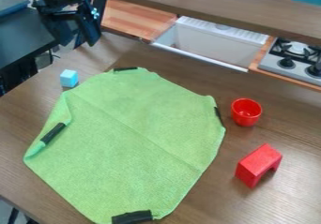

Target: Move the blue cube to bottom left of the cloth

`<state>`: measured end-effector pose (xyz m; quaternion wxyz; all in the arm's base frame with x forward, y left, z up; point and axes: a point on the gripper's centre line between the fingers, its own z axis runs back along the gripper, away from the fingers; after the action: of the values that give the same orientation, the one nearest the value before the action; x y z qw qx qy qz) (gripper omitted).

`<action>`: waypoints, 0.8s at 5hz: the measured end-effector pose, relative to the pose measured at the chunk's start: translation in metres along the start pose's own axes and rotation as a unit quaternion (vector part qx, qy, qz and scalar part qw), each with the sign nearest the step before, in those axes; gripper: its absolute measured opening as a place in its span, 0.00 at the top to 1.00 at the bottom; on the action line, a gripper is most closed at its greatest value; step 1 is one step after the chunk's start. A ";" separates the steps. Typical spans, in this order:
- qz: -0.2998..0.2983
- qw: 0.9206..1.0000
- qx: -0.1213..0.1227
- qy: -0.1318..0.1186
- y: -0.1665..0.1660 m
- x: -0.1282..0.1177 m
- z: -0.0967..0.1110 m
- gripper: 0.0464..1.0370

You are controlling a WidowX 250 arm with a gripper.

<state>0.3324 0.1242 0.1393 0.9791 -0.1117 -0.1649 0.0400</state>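
Observation:
The black gripper (pixel 79 41) is at the upper left, above and behind the light blue cube, its two fingers spread with a gap between them. The blue cube (pixel 69 79) rests on the brown table near its left side, just outside the upper left edge of the green cloth (pixel 132 138). The cloth lies spread over the middle and lower left of the table. Its left edge is folded over, and black strips show at several places along its border.
To the right of the cloth stand a red cup (pixel 246 111) and a red arch block (pixel 258 164). Behind the table are a white sink (pixel 210 42), a stove (pixel 294 61) and a raised wooden shelf (pixel 207 5). A dark surface (pixel 25 35) lies at the far left.

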 end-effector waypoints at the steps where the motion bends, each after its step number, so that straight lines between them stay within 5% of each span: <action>1: 0.008 1.000 -0.006 0.016 0.002 -0.006 -0.012 0.04; 3: 0.060 0.998 0.026 0.024 0.007 -0.036 -0.027 0.04; 4: 0.080 0.994 0.069 0.009 0.014 -0.050 -0.026 0.04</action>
<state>0.2934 0.1264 0.0970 0.9797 -0.0568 -0.1433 0.1284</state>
